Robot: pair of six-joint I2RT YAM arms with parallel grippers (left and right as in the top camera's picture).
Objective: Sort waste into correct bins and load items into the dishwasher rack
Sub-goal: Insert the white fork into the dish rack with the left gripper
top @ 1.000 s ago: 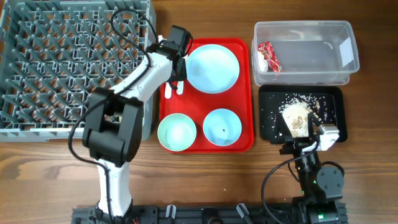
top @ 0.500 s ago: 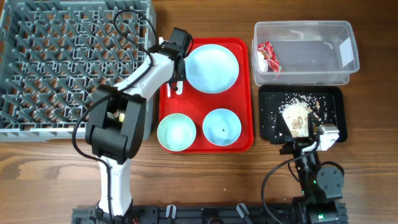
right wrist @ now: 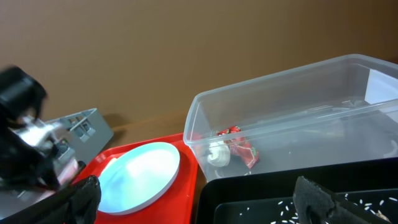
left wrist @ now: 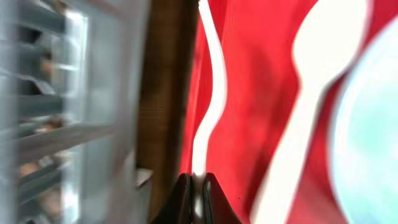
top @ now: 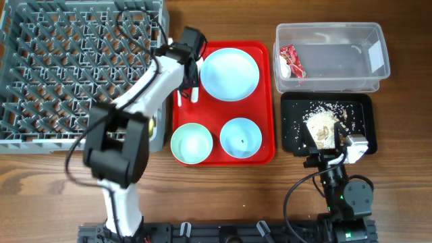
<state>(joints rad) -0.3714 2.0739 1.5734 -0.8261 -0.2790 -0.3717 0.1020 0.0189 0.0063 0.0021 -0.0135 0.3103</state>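
On the bench (top: 54, 189), beside the grey dishwasher rack (top: 67, 67), the red tray (top: 266, 108) has the white fork (left wrist: 211, 93) held above its left edge. The left fingers (left wrist: 179, 205) pinch the fork's handle end. The right fingers (right wrist: 314, 199) stand spread over the black tray (top: 361, 108).

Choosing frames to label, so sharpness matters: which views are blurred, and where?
Left wrist: motion smear over the rack, red tray and spoon; the left gripper, shut on the fork, looks crisper. Overhead: only the left arm is smeared; the plate is sharp. Right wrist: clear tub and wrapper sharp, left arm a dark blur at the edge.
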